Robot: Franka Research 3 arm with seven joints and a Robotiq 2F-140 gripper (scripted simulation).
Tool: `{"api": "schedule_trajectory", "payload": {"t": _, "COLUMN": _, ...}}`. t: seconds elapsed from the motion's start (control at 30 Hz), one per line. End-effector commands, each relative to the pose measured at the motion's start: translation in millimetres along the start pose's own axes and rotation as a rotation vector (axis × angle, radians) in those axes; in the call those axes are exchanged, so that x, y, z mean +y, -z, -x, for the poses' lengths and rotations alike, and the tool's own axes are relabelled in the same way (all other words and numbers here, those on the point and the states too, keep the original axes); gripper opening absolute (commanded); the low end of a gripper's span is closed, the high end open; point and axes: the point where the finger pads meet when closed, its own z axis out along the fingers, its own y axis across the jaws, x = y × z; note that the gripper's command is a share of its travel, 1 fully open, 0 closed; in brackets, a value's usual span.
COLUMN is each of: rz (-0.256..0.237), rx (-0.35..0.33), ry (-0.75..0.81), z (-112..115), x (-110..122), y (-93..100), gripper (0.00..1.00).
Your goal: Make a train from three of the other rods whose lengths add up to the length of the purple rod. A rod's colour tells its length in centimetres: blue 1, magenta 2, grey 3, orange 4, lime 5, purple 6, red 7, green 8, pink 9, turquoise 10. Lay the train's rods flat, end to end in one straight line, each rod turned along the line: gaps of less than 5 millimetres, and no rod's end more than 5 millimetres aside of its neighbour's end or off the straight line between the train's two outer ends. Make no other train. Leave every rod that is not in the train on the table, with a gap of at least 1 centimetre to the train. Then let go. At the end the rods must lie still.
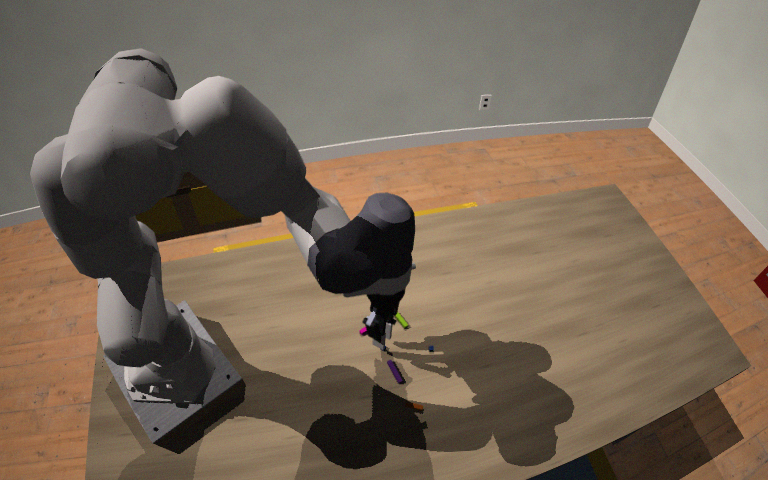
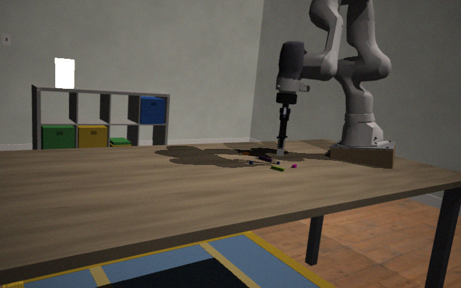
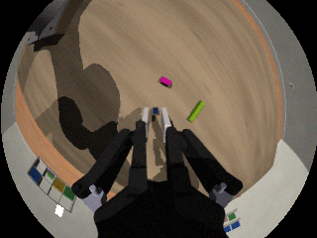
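My gripper [image 1: 383, 343] [image 2: 280, 152] [image 3: 155, 114] points straight down with its fingers drawn nearly together, a narrow gap between the tips, and it holds nothing. It hangs a little above a small blue rod [image 2: 277, 162] [image 3: 155, 110], which lies on the table and shows between the fingertips in the wrist view. A second blue rod [image 1: 431, 348] [image 2: 251, 162] lies apart from it. The purple rod [image 1: 395, 371] [image 2: 265, 158] lies close by the gripper. An orange rod [image 1: 417, 406] [image 2: 245, 153] lies beyond the purple one in shadow. A lime rod [image 1: 402, 320] [image 2: 277, 168] [image 3: 196, 111] and a magenta rod [image 1: 363, 330] [image 2: 293, 165] [image 3: 165, 81] lie on the other side.
The rods lie scattered, none touching, on the wooden table [image 1: 566, 283] [image 2: 135, 189]. The robot's base [image 1: 169, 390] [image 2: 364, 152] stands on the table's edge near them. A shelf with coloured boxes [image 2: 98, 119] stands far off by the wall.
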Motion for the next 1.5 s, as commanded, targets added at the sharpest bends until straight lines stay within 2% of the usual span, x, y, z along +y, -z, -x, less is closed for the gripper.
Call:
{"api": "schedule_trajectory", "payload": {"t": 0.0, "rz": 0.006, "rx": -0.007, "ry": -0.012, "z": 3, "x": 1, "y": -4.2, "gripper": 0.15}}
{"api": "schedule_trajectory", "payload": {"t": 0.4, "rz": 0.006, "rx": -0.007, "ry": -0.012, "z": 3, "x": 1, "y": -16.5, "gripper": 0.15}}
{"api": "schedule_trajectory", "payload": {"t": 1.47, "rz": 0.006, "rx": -0.007, "ry": -0.012, "z": 3, "x": 1, "y": -18.8, "gripper": 0.15}}
